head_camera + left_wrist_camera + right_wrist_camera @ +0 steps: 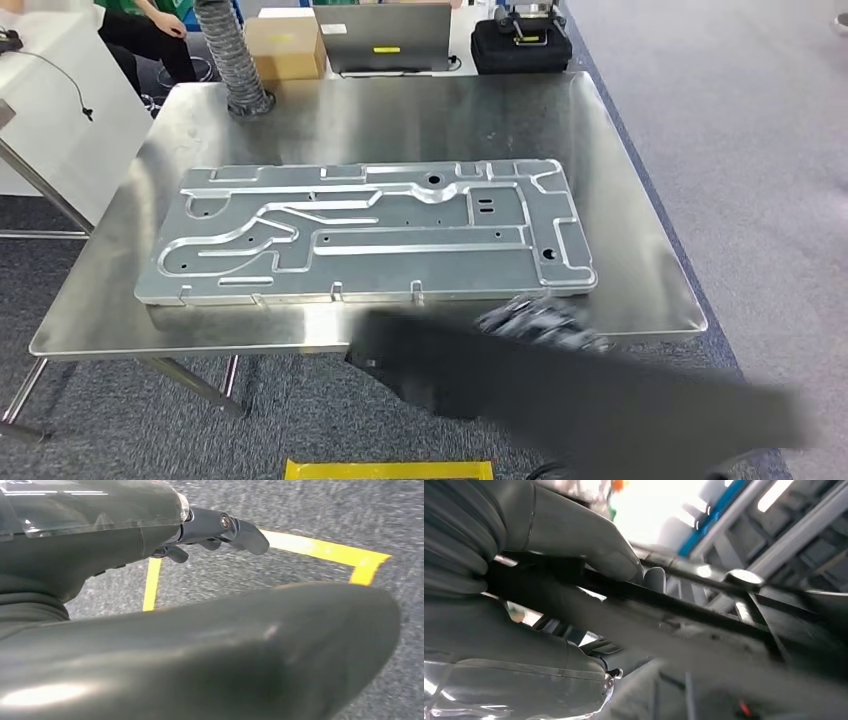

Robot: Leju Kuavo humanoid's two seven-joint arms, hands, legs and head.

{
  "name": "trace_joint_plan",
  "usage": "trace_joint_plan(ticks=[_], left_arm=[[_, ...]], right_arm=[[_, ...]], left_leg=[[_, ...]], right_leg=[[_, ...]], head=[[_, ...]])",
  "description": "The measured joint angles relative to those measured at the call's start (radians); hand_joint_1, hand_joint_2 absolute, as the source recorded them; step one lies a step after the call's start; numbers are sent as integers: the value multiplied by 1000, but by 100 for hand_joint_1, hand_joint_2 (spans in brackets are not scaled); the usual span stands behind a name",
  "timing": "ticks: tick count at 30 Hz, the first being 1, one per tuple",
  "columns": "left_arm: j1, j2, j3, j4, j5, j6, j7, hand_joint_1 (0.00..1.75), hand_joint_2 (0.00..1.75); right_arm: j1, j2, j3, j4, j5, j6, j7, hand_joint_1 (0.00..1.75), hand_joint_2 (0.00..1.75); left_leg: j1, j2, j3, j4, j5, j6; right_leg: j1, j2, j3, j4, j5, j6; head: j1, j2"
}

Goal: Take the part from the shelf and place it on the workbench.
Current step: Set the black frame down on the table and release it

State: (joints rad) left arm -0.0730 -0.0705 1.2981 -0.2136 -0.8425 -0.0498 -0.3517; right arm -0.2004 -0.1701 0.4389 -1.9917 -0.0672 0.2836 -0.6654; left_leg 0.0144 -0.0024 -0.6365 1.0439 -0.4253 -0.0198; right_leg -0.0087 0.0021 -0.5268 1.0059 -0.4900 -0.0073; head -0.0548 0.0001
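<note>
The part (600,400) is a long, flat black piece, blurred, hanging in front of the workbench's near edge at the lower right of the head view. My right hand (537,322) grips it from below, just over the bench edge. In the right wrist view the grey thumb (589,542) presses on the part's thin black edge (684,612), with the fingers (589,647) under it. My left hand (215,527) hangs low over the grey floor and holds nothing, its dark fingers loosely extended.
A steel workbench (420,120) carries a large machined aluminium plate (370,230) across its middle. At the back are a grey ribbed hose (235,60), a cardboard box (285,42), a laptop (385,35) and a black case (520,42). A seated person (150,25) is at far left. Yellow floor tape (390,468) lies below.
</note>
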Motion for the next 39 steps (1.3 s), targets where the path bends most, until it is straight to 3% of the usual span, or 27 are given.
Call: trace_joint_plan(ticks=[1,5,6,8,9,10,11,13,15,17,20,21,23,25,26,27,28,30,31,35,37,39], left_arm=[[0,0,0,0,-2,-3,-2,0,0],[-3,1,0,0,-9,-10,-5,0,0],[-4,2,0,0,-11,-10,-6,0,0],[-4,2,0,0,-14,-11,-6,0,0],[-4,3,0,0,-15,-11,-7,0,0],[-4,3,0,0,-18,-11,-7,0,0],[-5,4,0,0,-21,-13,-8,0,0],[-6,5,0,0,-29,-21,-13,0,0],[-10,5,-1,0,-35,-31,-19,0,0],[-12,6,-1,0,-38,-34,-22,0,0],[-8,9,-1,0,-45,-35,-22,0,0],[-8,11,-1,0,-48,-35,-22,0,0],[-8,14,-2,0,-55,-36,-24,0,0],[-9,17,-3,0,-62,-38,-27,0,0],[-9,18,-4,0,-65,-40,-29,0,0],[-9,19,-4,0,-68,-40,-31,0,0],[-9,20,-5,0,-70,-41,-33,0,0],[-12,21,-7,0,-74,-41,-35,0,0],[-13,21,-8,0,-75,-40,-36,0,0],[-12,22,-8,0,-76,-36,-36,0,0],[-15,22,-8,0,-73,-33,-37,0,0],[-18,22,-8,0,-69,-31,-39,0,0]], right_arm=[[-16,0,-41,-3,9,-10,0,175,175],[-75,0,-189,-3,93,-74,0,175,175],[-84,0,-214,-2,104,-83,0,175,175],[-96,0,-250,1,139,-113,1,175,175],[-105,1,-265,7,170,-143,5,175,175],[-122,0,-281,20,211,-182,13,175,175],[-149,-1,-297,38,257,-225,26,175,175],[-230,-11,-325,98,359,-316,68,175,175],[-319,-37,-338,183,478,-401,124,175,175],[-384,-70,-341,274,606,-470,178,175,175],[-443,-102,-321,406,802,-538,251,175,175],[-463,-107,-304,452,870,-551,278,175,175],[-507,-110,-257,556,1002,-561,335,175,175],[-542,-110,-198,669,1107,-565,376,175,175],[-557,-109,-169,724,1151,-567,393,175,175],[-575,-107,-139,779,1195,-570,412,175,175],[-595,-101,-110,834,1242,-574,433,175,175],[-645,-81,-47,957,1331,-583,469,175,175],[-668,-68,-17,1021,1365,-587,481,175,175],[-736,-4,78,1235,1430,-591,484,175,175],[-765,37,117,1325,1448,-587,484,175,175],[-782,77,151,1403,1464,-578,491,175,175]], left_leg=[[-2,0,1,-18,17,6],[-2,-4,7,-26,24,34],[-1,-4,9,-29,24,40],[-4,-4,11,-29,20,48],[-7,-5,12,-28,18,50],[-9,-5,13,-27,16,52],[-12,-6,15,-27,14,53],[-18,-6,21,-26,10,53],[-24,-7,22,-24,7,50],[-25,-8,20,-23,7,42],[-24,-7,12,-4,-9,27],[-23,-7,-4,33,-31,22],[-16,-6,-61,157,-92,11],[-9,-5,-109,250,-117,2],[-6,-5,-110,246,-102,-1],[-4,-4,-92,201,-70,-3],[-2,-2,-59,129,-30,-3],[-4,2,-3,8,15,3],[-5,2,8,-19,19,8],[-5,0,15,-35,19,29],[-2,0,21,-42,20,38],[-2,0,22,-42,17,43]], right_leg=[[2,1,1,2,-6,7],[-2,1,-7,30,-38,32],[-3,1,-27,73,-63,35],[-4,1,-99,209,-123,39],[-4,1,-136,269,-139,40],[-5,1,-159,298,-136,40],[-4,1,-162,286,-112,37],[0,1,-119,162,-27,24],[7,-1,-75,47,26,12],[13,-4,-65,17,32,7],[6,-8,-59,1,42,-3],[3,-10,-57,-4,46,-7],[1,-11,-54,-7,47,-11],[1,-11,-53,-6,45,-11],[1,-11,-51,-6,43,-10],[0,-11,-50,-4,41,-8],[-1,-11,-48,-2,37,-4],[2,-11,-50,2,32,3],[4,-12,-51,4,31,8],[2,-13,-57,16,19,26],[-2,-12,-98,102,-27,33],[-4,-11,-171,243,-80,39]], head=[[0,0],[0,0],[0,0],[0,0],[0,0],[0,0],[0,0],[0,0],[0,0],[0,0],[0,0],[0,0],[0,0],[0,0],[0,0],[0,0],[0,0],[0,0],[0,0],[0,0],[0,0],[0,0]])
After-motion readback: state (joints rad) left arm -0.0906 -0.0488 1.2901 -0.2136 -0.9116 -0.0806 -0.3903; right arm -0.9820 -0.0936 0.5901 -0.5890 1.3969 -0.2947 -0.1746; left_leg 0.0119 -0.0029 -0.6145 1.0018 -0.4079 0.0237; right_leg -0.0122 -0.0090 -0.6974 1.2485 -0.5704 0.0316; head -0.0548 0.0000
